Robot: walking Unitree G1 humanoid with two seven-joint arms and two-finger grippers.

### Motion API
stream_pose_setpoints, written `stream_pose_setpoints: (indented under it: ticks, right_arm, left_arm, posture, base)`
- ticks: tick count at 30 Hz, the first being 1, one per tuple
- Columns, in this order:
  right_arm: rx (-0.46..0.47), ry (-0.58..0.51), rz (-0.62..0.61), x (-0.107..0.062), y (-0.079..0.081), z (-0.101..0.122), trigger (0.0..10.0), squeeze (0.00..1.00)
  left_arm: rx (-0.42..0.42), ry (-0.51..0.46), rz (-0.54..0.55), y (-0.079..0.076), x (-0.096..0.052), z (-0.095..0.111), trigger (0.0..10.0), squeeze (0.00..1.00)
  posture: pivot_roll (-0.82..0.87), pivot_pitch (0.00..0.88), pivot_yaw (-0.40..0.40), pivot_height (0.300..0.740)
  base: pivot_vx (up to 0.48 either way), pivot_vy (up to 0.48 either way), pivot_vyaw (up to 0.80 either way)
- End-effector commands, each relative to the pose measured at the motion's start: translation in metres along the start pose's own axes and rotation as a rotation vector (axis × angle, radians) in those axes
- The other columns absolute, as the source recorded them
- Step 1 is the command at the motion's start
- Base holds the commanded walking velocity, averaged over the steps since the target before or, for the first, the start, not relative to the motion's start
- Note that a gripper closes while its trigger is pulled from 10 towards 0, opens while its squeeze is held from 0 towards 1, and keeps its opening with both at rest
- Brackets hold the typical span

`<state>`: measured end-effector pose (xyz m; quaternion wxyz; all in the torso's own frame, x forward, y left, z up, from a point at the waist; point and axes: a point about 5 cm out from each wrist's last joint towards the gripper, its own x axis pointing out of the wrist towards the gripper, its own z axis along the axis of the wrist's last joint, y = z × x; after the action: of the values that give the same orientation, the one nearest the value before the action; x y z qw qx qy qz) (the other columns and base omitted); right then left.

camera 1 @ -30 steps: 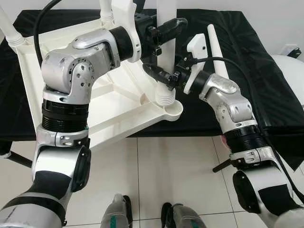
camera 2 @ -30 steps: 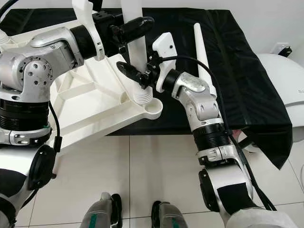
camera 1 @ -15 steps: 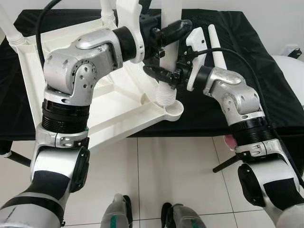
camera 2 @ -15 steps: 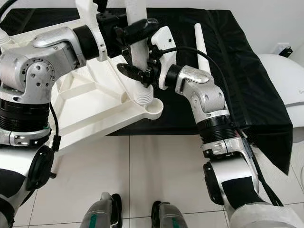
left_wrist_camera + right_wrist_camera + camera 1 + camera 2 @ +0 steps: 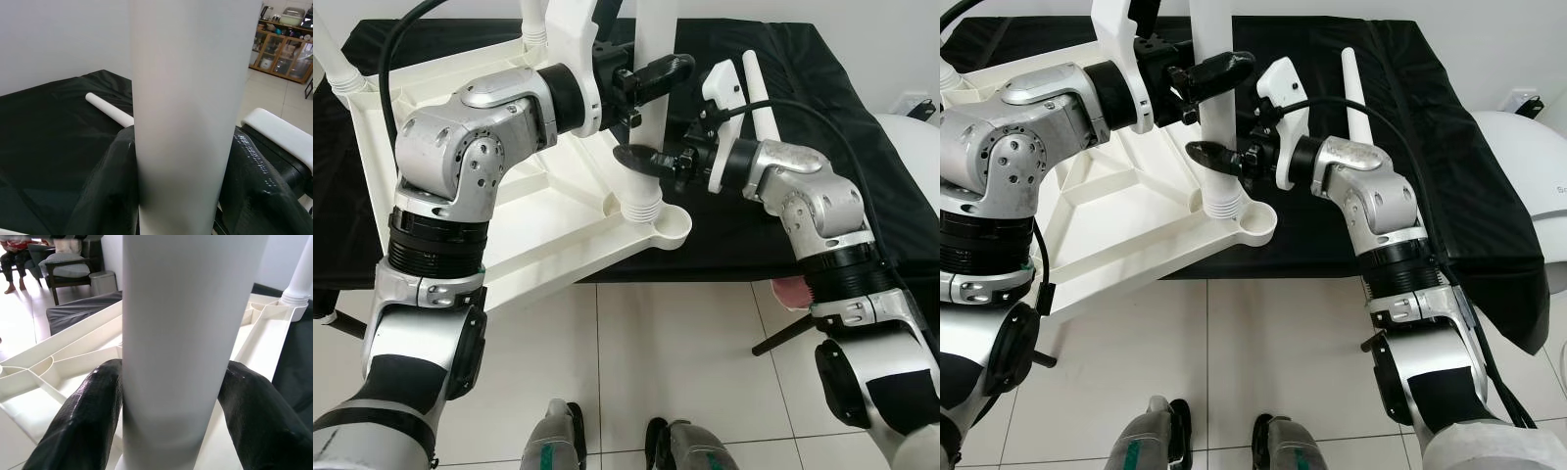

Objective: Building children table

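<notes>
Near edge: white tiled floor [image 5: 636, 333], the robot's feet at the bottom of the head views.

Upturned white tabletop [image 5: 538, 211] lies underside-up on a table draped in black cloth [image 5: 822, 108], its near corner lying inside the cloth's edge. Round corner socket [image 5: 672, 227] at that near corner holds nothing. Just beside it, a second socket holds the ribbed foot of an upright white leg [image 5: 1215, 117].

Right gripper [image 5: 644, 160] is clamped on this leg low down, just above the ribbed foot; in its wrist view the black fingers [image 5: 80, 416] press both sides of the white tube.

Left gripper [image 5: 651, 73] is clamped on the same leg higher up, fingers [image 5: 252, 181] wrapped tight to either side.

Farther back, a loose white leg [image 5: 1355, 93] lies flat on the cloth, right of the tabletop and apart from it. Two more legs [image 5: 333, 59] stand fitted at the tabletop's far corners.

Beyond: white wall, a white rounded object [image 5: 1528, 147] at far right.
</notes>
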<state>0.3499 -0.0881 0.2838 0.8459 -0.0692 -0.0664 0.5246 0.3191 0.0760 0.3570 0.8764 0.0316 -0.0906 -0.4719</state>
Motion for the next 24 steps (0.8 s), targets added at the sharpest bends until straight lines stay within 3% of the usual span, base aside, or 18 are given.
stream_pose_setpoints:
  ticks: [1, 14, 24]
  right_arm:
    - [0.008, -0.009, 0.019, -0.002, 0.003, 0.0, 10.0, 0.0]
    - [0.069, -0.024, 0.024, 0.002, 0.014, -0.017, 10.0, 0.0]
    - [0.084, -0.015, 0.013, 0.002, 0.014, -0.021, 10.0, 0.0]
  left_arm:
    - [0.02, -0.016, -0.117, -0.008, 0.0, 0.003, 10.0, 0.0]
    - [-0.027, -0.016, -0.098, -0.008, 0.001, -0.008, 10.0, 0.0]
    - [-0.03, -0.013, -0.1, -0.009, 0.001, -0.008, 10.0, 0.0]
  posture:
    - [-0.02, 0.183, -0.045, 0.74]
    - [-0.01, 0.185, -0.042, 0.74]
    - [-0.01, 0.179, -0.044, 0.74]
  base:
    - [0.0, 0.0, 0.0]
    - [0.0, 0.0, 0.0]
    - [0.0, 0.0, 0.0]
